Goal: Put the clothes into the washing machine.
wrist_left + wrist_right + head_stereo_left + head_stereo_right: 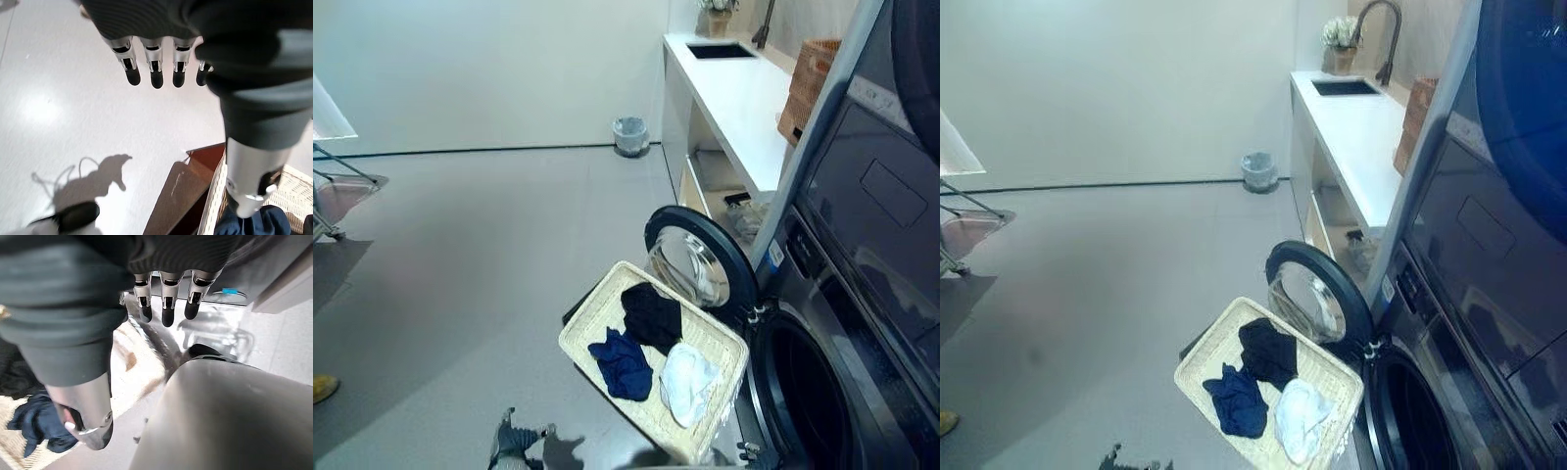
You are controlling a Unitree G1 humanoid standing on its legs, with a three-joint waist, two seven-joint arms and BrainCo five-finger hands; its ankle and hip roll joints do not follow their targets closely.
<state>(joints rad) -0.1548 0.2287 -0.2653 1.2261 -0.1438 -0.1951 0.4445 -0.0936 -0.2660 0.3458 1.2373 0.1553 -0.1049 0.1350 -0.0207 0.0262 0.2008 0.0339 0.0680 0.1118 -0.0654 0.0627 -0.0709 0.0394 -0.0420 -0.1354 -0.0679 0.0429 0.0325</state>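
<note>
The left robot hand [161, 54] hangs over bare grey floor [480, 255] with its fingers [155, 73] straight and relaxed, thumb apart, holding nothing; past it show a reddish-brown stand and the corner of the woven basket [293, 191]. The right robot hand [168, 284] is likewise released, fingers [167, 308] straight and empty, pointing toward the washing machine's front, with the blue garment visible beside its thumb.

The clothes lie in the pale wicker basket [597, 318], which sits on the stand just in front of the washing machine [832, 382], near the open drum. Inside the basket are three pieces: a black garment [652, 315] at the far end, a dark blue garment [623, 363] on the side away from the machine and touching the black one, and a white garment [686, 383] on the side nearer the machine. The machine's round door [697, 259] stands swung open, its glass bowl facing out, just beyond the basket's far edge. The drum opening [803, 401] is dark; what is inside cannot be made out.

Behind the machine a white worktop [734, 88] runs along the wall, with a sink [1344, 87], a dark tap [1383, 39], a small potted plant [1340, 44] and a brown woven basket [808, 83] on it. A small grey bin [630, 135] stands on the floor by the far wall
</note>
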